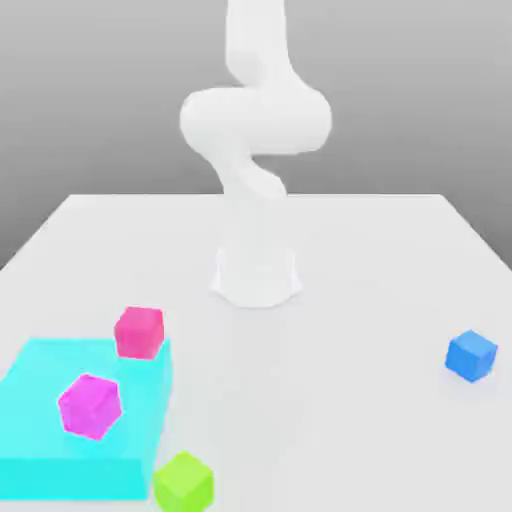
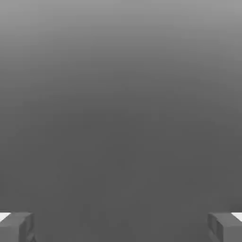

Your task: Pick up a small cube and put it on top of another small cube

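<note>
Now hand (image 2: 121, 227) fingers spread apart, nothing between, green cube (image 1: 183, 482) on table, blue cube (image 1: 471, 356) well apart

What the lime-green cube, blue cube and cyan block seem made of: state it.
These are simulator renders, so material is a guess.
Lime-green cube: matte, plastic-like; flat colour, no glints.
Blue cube: same plain matte look, evenly shaded faces.
Cyan block: smooth, matte, uniform colour; plastic or foam, undecidable.

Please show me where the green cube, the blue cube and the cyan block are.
green cube (image 1: 183, 483), exterior view, front face
blue cube (image 1: 471, 356), exterior view, middle
cyan block (image 1: 40, 372), exterior view, bare top
</note>
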Motion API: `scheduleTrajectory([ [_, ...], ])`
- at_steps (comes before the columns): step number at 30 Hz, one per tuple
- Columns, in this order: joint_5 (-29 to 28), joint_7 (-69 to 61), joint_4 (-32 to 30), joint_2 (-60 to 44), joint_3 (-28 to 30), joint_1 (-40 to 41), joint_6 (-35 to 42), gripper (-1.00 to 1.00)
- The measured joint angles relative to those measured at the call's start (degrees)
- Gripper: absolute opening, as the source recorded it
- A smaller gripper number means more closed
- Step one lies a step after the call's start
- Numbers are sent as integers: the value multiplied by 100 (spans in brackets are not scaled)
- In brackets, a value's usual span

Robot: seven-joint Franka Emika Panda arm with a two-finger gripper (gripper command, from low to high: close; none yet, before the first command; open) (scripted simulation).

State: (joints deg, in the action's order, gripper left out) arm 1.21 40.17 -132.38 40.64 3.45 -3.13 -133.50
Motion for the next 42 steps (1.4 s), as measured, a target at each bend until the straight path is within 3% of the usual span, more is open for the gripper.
scheduleTrajectory([
  [15,1301,-3839,-357,-3163,1472,-1121,-1023,0],
  [22,1637,-5423,-534,-4568,1529,-1011,-1533,0],
  [28,1283,-6289,-712,-5608,1570,-832,-2083,0],
  [33,1742,-6792,-537,-6577,1059,-399,-2793,0],
  [34,1813,-6848,-510,-6695,977,-332,-2882,-100],
  [42,1713,-6776,-546,-6543,1077,-410,-2758,-100],
])
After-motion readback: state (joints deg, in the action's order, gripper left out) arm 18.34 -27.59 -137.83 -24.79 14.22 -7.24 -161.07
